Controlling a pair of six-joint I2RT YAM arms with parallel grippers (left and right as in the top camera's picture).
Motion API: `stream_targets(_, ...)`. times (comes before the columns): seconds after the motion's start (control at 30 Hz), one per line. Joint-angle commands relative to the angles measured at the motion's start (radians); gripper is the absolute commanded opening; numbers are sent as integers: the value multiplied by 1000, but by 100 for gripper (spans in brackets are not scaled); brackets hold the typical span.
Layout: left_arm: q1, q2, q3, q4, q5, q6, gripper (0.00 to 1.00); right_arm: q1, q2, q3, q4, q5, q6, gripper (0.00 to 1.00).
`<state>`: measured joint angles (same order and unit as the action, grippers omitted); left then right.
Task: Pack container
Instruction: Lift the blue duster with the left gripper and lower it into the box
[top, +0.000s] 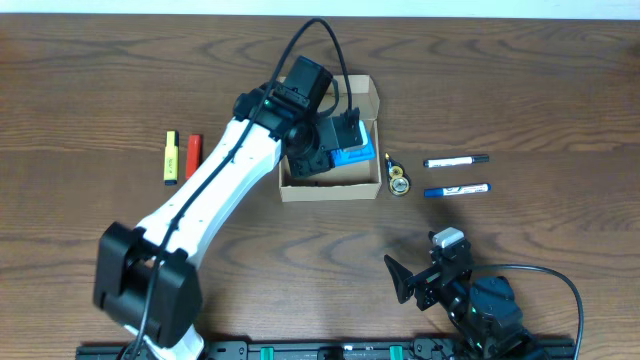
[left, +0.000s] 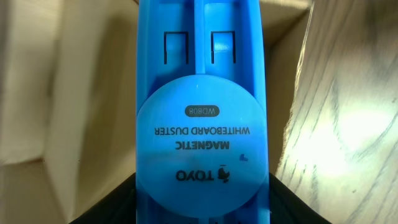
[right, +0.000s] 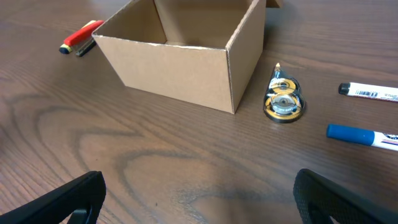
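Note:
The tan cardboard box (top: 330, 190) stands open at the table's middle, and it also shows in the right wrist view (right: 180, 62). My left gripper (top: 343, 137) is above the box and is shut on a blue whiteboard duster (top: 355, 156). In the left wrist view the duster (left: 202, 124) fills the frame between my black fingers (left: 202, 213), with the box's inner wall (left: 62, 93) to its left. My right gripper (top: 415, 280) is open and empty near the front edge, its fingers wide apart over bare wood (right: 199, 199).
A gold correction-tape roller (top: 397, 178) (right: 283, 99) lies just right of the box. A black-capped marker (top: 456, 160) (right: 370, 92) and a blue marker (top: 456, 189) (right: 360, 135) lie further right. A yellow highlighter (top: 171, 158) and a red marker (top: 193, 153) (right: 81, 36) lie to the left.

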<state>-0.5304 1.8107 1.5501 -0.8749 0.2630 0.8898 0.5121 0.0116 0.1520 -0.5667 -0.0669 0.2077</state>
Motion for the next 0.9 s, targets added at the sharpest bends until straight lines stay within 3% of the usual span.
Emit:
stream_targets(0.0,8,69,8,-12,18,114,23,11,-6,-3,-2,8,-11,99)
stream_targets(0.5,48,151,8,-17,33,154,28,11,-6,-3,-1,18,-31,99)
stream_targets(0.57,48,151,8,-18,34,154,36,11,-6,-3,-1,18,-30,99)
stream_targets(0.63,48,151,8,-18,34,153,51,11,-6,-3,-1,18,-30,99)
stream_targets(0.87,48,151,9,-31,57,149,63,11,-6,-3,-1,18,-30,99)
